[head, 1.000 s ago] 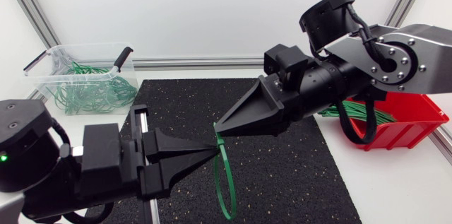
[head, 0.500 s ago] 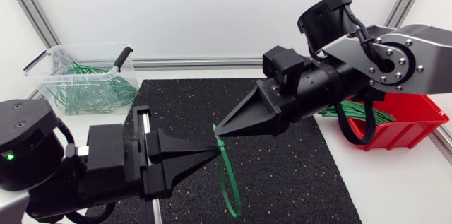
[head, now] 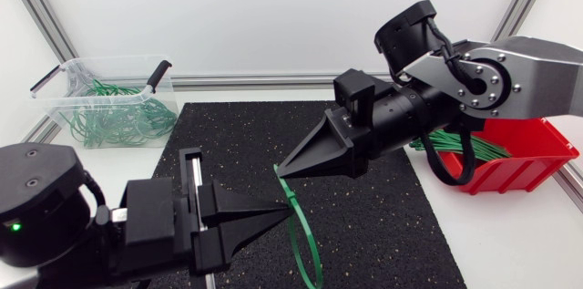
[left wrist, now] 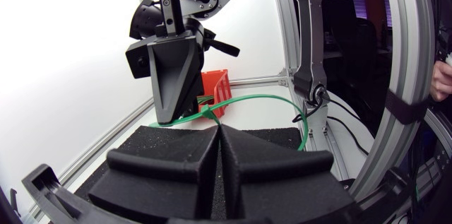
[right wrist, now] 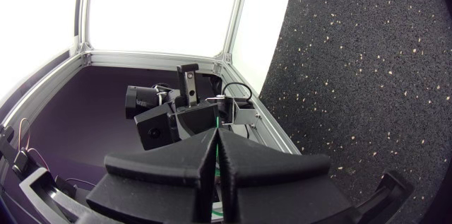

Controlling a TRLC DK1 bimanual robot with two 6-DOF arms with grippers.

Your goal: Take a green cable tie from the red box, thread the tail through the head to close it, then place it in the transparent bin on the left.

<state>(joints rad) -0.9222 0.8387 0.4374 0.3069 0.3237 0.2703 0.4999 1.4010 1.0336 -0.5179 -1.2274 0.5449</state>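
Observation:
A green cable tie (head: 301, 234) hangs as a loop over the black mat, between my two grippers. My left gripper (head: 290, 205) is shut on it close to its head. My right gripper (head: 281, 169), just above, is shut on the tie's other end. In the left wrist view the green cable tie (left wrist: 282, 102) arcs out from my left gripper (left wrist: 219, 126), and the right gripper (left wrist: 171, 118) pinches the tie ahead of it. In the right wrist view the right gripper (right wrist: 215, 132) has its fingers pressed together. The red box (head: 528, 166) is at the right. The transparent bin (head: 64, 98) stands at the back left.
Several green ties (head: 460, 148) lie in the red box, partly hidden by my right arm. More closed green ties (head: 118, 116) fill the bin. The black speckled mat (head: 383, 216) covers the table's middle. White table surface (head: 519, 243) lies in front of the red box.
The right gripper has closed its fingers on the tie's end. The left arm has drawn down towards the table's front, and the loop now hangs lower.

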